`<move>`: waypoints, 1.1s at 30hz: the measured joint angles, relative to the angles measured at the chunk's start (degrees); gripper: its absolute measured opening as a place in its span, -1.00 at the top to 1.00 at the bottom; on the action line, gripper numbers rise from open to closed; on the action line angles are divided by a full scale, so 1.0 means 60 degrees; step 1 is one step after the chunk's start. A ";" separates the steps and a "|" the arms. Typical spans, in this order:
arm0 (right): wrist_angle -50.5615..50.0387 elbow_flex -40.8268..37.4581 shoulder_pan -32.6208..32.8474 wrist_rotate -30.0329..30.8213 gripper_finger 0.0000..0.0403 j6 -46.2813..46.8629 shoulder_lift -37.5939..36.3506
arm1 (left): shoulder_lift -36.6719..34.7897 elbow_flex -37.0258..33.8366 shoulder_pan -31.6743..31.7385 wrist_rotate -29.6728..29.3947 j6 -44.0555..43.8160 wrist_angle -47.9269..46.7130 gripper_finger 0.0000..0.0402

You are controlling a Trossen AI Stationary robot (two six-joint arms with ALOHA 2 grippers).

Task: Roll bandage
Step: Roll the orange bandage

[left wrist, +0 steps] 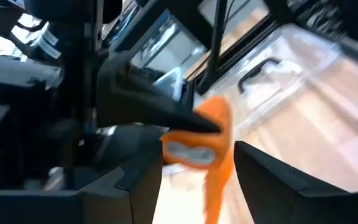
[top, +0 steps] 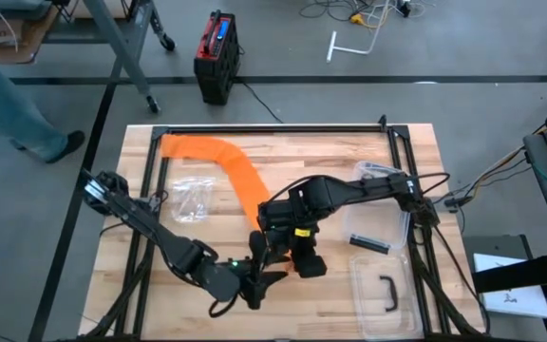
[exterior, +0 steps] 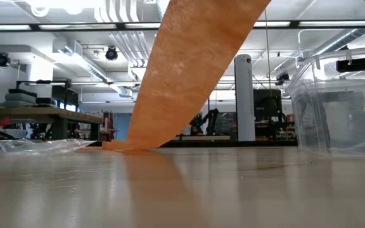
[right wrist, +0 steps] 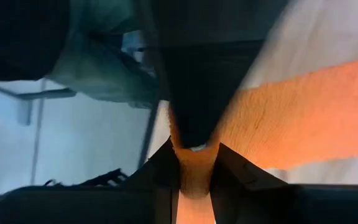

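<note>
Evidently the right gripper (right wrist: 194, 163) was clenched on the long orange fabric bandage (top: 240, 171): in its wrist view the two dark fingers (right wrist: 160, 171) pinched a narrow fold of the cloth between them. It hung near the front edge of the pale wooden table (top: 283, 142), about midway along it. That grip probably served to anchor the lifted end, so the rolled part could be turned against it.

Just beside it, the left gripper (left wrist: 197, 165) had its fingers parted. They stood either side of the small rolled end of the bandage without pressing on it, which suggested a release or a re-grip between turns.

From the grippers the strip ran up off the boards, then lay flat toward the far left corner. The low view showed it rising steeply from the surface.

A crumpled clear plastic bag (top: 192, 198) lay near the left edge, and a clear plastic box (top: 383, 290) sat at the front right corner. Beyond the table were a grey floor, a red-and-black case (top: 216, 55) and a person's leg (top: 12, 109).
</note>
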 joint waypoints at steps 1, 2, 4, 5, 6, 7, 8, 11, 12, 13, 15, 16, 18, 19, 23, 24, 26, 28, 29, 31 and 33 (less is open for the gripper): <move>0.0001 0.0000 0.0021 -0.0182 0.72 -0.0074 0.0000 | 0.0065 0.0091 -0.0009 -0.0079 0.0090 -0.0103 0.07; -0.0003 0.0000 0.0039 -0.0278 0.71 -0.0129 0.0000 | 0.0105 0.0131 -0.0015 -0.0142 0.0237 -0.0173 0.08; -0.0019 0.0000 0.0053 -0.0305 0.72 -0.0151 0.0000 | 0.0143 0.0135 -0.0019 -0.0246 0.0587 -0.0227 0.10; -0.0012 0.0000 0.0053 -0.0314 0.73 -0.0207 0.0000 | 0.0151 0.0112 -0.0019 -0.0307 0.0779 -0.0140 0.12; 0.0024 0.0000 0.0053 -0.0317 0.74 -0.0251 0.0000 | 0.0153 0.0046 -0.0019 -0.0380 0.0980 0.0062 0.12; 0.0041 0.0000 0.0049 -0.0314 0.75 -0.0263 0.0000 | 0.0153 -0.0016 -0.0018 -0.0454 0.1153 0.0261 0.13; 0.0041 0.0000 0.0046 -0.0314 0.75 -0.0269 0.0000 | 0.0153 -0.0071 -0.0016 -0.0518 0.1298 0.0491 0.13; 0.0050 0.0000 0.0040 -0.0360 0.76 -0.0280 0.0027 | 0.0153 -0.0140 -0.0016 -0.0509 0.1579 0.0779 0.12; 0.0057 0.0000 0.0037 -0.0371 0.76 -0.0281 0.0038 | 0.0153 -0.0154 -0.0016 -0.0507 0.1620 0.0787 0.11; 0.0055 0.0000 0.0035 -0.0367 0.75 -0.0284 0.0044 | 0.0153 -0.0175 -0.0016 -0.0510 0.1650 0.0782 0.10; 0.0059 -0.0004 0.0031 -0.0339 0.73 -0.0287 0.0047 | 0.0146 -0.0229 -0.0012 -0.0513 0.1827 0.0791 0.08; 0.0068 -0.0004 0.0031 -0.0318 0.72 -0.0290 0.0047 | 0.0146 -0.0257 -0.0012 -0.0513 0.1999 0.0805 0.07; 0.0071 -0.0004 0.0028 -0.0314 0.71 -0.0320 0.0047 | 0.0142 -0.0297 -0.0012 -0.0516 0.2407 0.0834 0.07; 0.0070 -0.0004 0.0028 -0.0317 0.70 -0.0309 0.0047 | 0.0139 -0.0298 -0.0012 -0.0514 0.2625 0.0838 0.08; 0.0059 -0.0004 0.0028 -0.0502 0.73 -0.0280 0.0047 | 0.0138 -0.0298 -0.0012 -0.0505 0.4101 0.0916 0.14; 0.0058 -0.0007 0.0028 -0.0667 0.75 -0.0280 0.0050 | 0.0135 -0.0298 -0.0020 -0.0505 0.4666 0.0933 0.16; 0.0079 -0.0009 0.0026 -0.0861 0.77 -0.0280 0.0062 | 0.0131 -0.0298 -0.0069 -0.0494 0.5892 0.1027 0.20; 0.0054 -0.0018 0.0018 -0.0867 0.77 -0.0280 0.0080 | 0.0131 -0.0298 -0.0118 -0.0496 0.6987 0.1139 0.23; 0.0023 -0.0018 0.0008 -0.0882 0.77 -0.0295 0.0080 | 0.0131 -0.0298 -0.0137 -0.0497 0.7493 0.1180 0.24; 0.0014 -0.0027 -0.0036 -0.1194 0.75 -0.0444 0.0080 | 0.0128 -0.0298 -0.0165 -0.0498 0.8378 0.1210 0.26; -0.0010 -0.0095 -0.0092 -0.1708 0.73 -0.0534 0.0080 | 0.0128 -0.0298 -0.0168 -0.0509 0.8930 0.1210 0.29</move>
